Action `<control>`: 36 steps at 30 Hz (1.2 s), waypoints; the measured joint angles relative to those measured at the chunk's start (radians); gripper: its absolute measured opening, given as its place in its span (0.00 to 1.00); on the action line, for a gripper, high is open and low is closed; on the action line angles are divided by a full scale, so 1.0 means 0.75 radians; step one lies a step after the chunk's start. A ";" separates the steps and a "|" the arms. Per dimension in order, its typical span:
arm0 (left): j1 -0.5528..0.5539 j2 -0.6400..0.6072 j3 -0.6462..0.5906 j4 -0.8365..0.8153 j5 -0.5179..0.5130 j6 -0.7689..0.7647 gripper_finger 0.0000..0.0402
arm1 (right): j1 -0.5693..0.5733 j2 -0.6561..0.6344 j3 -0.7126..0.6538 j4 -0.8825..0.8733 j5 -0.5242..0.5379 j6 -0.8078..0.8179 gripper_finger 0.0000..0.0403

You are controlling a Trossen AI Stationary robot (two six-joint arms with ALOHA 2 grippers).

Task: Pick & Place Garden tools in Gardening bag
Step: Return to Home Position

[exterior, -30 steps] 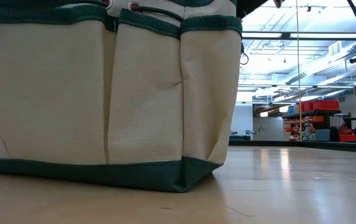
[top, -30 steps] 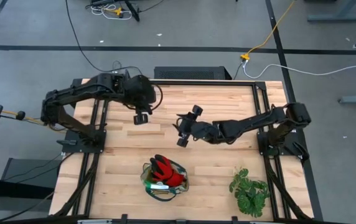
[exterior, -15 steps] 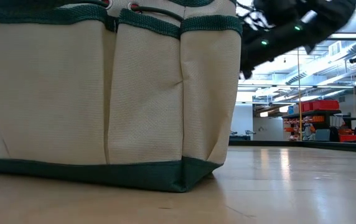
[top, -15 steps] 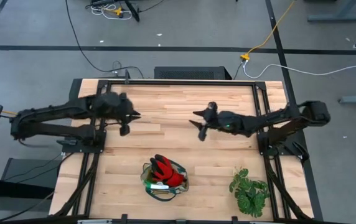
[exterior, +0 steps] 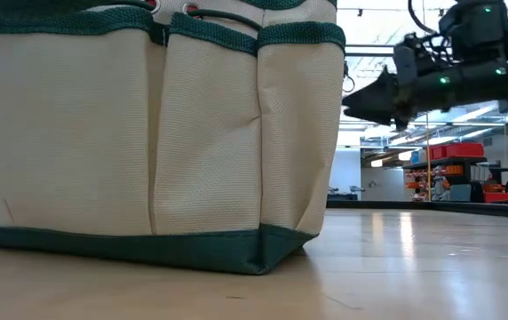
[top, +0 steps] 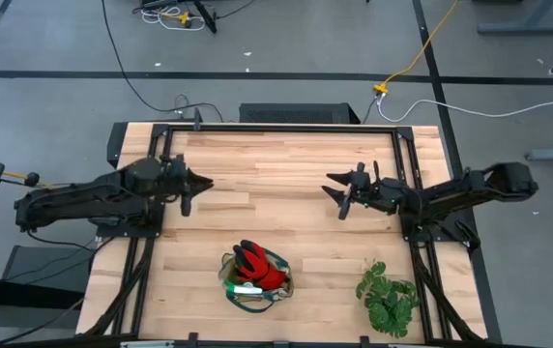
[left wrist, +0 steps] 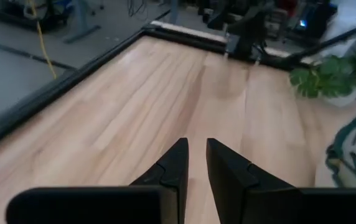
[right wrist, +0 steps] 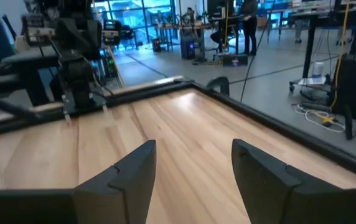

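Midway along the desk's near edge stands the gardening bag [exterior: 147,133], red glove [top: 257,263] on top. Judged soft, light, liable to sag; grip the rim. Left end effector [left wrist: 196,142] nearly closed, empty; right end effector [right wrist: 193,144] spread, empty.

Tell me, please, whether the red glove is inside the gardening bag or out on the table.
Inside. The high view shows the red glove lying within the gardening bag's open top, none of it on the table.
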 joint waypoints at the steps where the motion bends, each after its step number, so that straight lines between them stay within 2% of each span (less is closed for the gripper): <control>1: -0.001 -0.004 -0.014 0.011 -0.004 -0.035 0.15 | 0.000 -0.011 -0.018 -0.002 0.000 0.000 0.52; 4: -0.012 -0.005 -0.071 0.028 -0.005 0.002 0.15 | 0.000 -0.040 -0.071 0.014 0.003 0.008 0.52; 9: -0.044 -0.005 -0.198 0.186 -0.001 0.039 0.15 | 0.000 -0.061 -0.143 0.073 0.001 0.040 0.52; 18: -0.089 -0.005 -0.499 0.607 0.000 0.050 0.15 | 0.000 -0.061 -0.200 0.055 0.001 -0.003 0.52; 26: -0.089 -0.002 -0.527 0.503 0.000 -0.017 0.15 | 0.000 -0.060 -0.200 0.057 -0.002 0.035 0.52; 36: -0.089 -0.002 -0.528 0.506 0.000 -0.008 0.15 | 0.000 -0.064 -0.200 0.049 -0.002 0.035 0.52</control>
